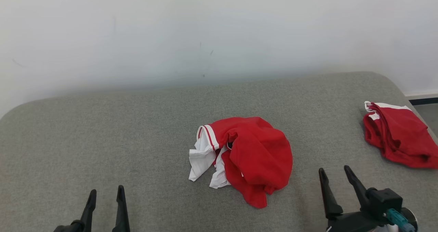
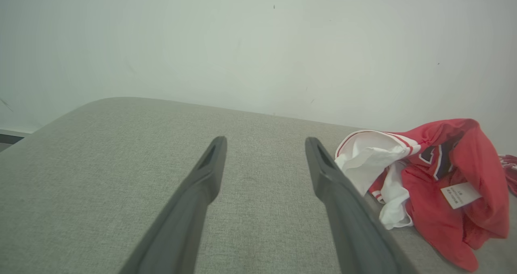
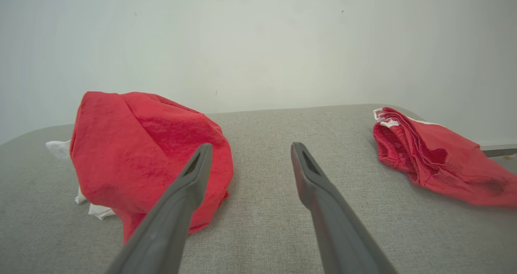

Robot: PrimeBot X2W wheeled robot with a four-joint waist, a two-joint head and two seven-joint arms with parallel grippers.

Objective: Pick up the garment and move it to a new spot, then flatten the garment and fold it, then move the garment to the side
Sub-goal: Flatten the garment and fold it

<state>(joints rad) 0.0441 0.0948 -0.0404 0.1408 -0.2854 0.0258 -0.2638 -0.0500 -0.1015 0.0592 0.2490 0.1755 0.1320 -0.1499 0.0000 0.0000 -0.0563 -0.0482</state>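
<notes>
Wall: plain white, along the far side. Counter: grey fabric top, carrying two items. The garment lies at mid-counter in a crumpled heap, with white panels on its left and red bulk on its right; no clear long axis (too bunched to judge). A second red garment sits well apart at the far right edge. Left hand and right hand sit at the near edge, fingers spread fully, both empty. The garment lies far and left of the right hand, far and right of the left hand. The right hand is judged the nearer for the pickup.
</notes>
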